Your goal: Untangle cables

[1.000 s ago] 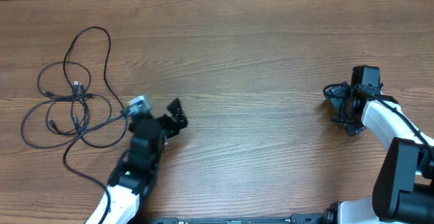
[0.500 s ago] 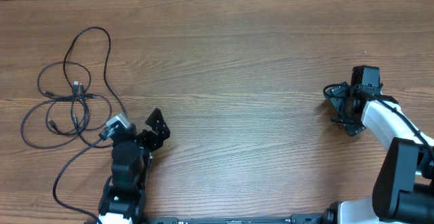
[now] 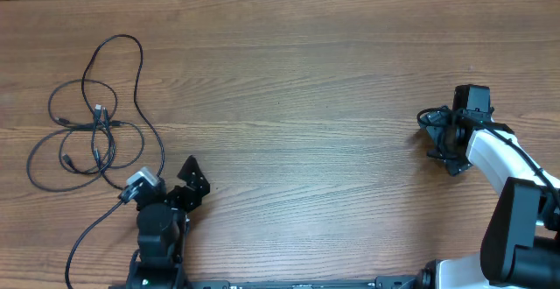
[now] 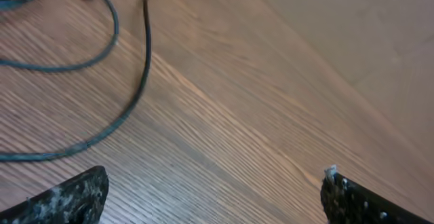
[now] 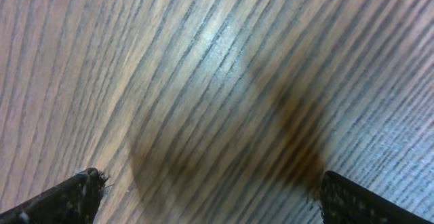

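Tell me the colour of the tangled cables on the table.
The cables are black, with a small silvery plug end; the overhead view shows this best.

A wood-grain table (image 3: 332,79) carries tangled black cables (image 3: 105,124) at its left.

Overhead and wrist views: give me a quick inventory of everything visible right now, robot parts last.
cables: several, exact count unclear in the tangle; thin, black; far left of the table.
table: one; brown wood grain; under everything.
left arm: one; black; near edge, left.
right arm: one; white and black; right side.
left gripper: one; black fingers; near the tangle, open, holding nothing.
right gripper: one; black fingers; close over bare wood at the right, open, holding nothing.
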`<state>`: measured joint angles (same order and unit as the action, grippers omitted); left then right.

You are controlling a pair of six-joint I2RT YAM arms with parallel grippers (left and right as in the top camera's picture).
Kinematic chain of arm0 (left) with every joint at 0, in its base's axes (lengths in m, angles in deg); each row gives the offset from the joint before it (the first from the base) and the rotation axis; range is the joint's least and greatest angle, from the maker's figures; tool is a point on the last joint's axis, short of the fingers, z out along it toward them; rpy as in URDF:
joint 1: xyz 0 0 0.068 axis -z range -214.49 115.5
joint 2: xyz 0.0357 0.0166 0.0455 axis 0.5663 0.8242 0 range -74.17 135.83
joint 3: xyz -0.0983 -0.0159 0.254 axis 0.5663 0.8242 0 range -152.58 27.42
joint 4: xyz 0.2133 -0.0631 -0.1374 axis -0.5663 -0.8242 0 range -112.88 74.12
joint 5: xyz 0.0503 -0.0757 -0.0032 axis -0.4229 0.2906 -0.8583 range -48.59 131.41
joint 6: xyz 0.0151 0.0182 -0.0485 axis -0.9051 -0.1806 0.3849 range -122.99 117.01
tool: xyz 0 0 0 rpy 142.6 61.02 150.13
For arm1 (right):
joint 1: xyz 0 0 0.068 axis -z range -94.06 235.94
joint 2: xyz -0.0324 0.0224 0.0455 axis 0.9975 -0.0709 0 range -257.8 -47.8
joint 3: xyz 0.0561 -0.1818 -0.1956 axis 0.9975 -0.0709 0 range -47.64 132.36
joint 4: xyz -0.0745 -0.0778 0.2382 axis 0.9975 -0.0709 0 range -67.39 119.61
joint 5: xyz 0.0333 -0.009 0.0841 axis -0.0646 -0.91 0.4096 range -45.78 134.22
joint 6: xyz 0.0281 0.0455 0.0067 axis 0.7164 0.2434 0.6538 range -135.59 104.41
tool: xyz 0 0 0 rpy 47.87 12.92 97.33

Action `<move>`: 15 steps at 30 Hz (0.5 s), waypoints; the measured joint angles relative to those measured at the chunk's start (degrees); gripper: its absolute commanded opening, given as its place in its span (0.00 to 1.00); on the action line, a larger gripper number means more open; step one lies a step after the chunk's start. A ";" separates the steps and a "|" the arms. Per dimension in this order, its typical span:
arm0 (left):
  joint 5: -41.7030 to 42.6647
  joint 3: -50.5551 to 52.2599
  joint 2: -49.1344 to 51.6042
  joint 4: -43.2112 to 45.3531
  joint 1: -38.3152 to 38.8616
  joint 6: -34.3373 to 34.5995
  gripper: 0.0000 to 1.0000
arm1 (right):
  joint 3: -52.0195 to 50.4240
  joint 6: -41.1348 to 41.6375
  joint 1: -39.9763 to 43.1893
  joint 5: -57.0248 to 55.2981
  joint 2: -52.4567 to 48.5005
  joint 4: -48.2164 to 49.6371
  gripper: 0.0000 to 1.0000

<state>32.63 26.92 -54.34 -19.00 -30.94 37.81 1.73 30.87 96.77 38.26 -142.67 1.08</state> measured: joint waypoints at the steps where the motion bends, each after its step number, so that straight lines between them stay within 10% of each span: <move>1: 0.04 0.00 -1.27 -0.42 -0.61 -0.83 0.99 | 0.00 -0.02 0.00 -0.04 0.00 0.02 1.00; 15: 5.42 0.00 -18.67 -1.27 -1.42 -20.94 0.99 | 0.00 -0.02 0.00 -0.04 0.00 0.02 1.00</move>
<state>38.05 26.92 -73.00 -20.27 -32.36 16.87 1.73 30.85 96.77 38.22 -142.67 1.10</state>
